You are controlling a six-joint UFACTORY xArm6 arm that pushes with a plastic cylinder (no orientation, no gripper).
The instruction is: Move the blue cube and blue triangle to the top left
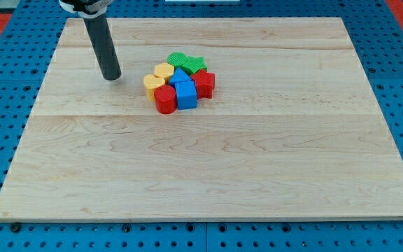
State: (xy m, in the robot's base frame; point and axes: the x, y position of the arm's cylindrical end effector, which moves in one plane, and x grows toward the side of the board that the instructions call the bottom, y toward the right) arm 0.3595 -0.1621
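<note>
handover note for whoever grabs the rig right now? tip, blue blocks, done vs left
No claw on this rig, only the rod. My tip rests on the board, to the view's left of the block cluster, apart from it and touching nothing.

Blue cube and blue triangle sit mid-board inside a tight cluster, triangle just above the cube. Around them: red cylinder and two yellow blocks on the view's left, red block on the right, two green blocks above.

Done: nothing; both blues are far from the top left.

Left: work both blues out of the cluster, then push them to the top-left corner.
</note>
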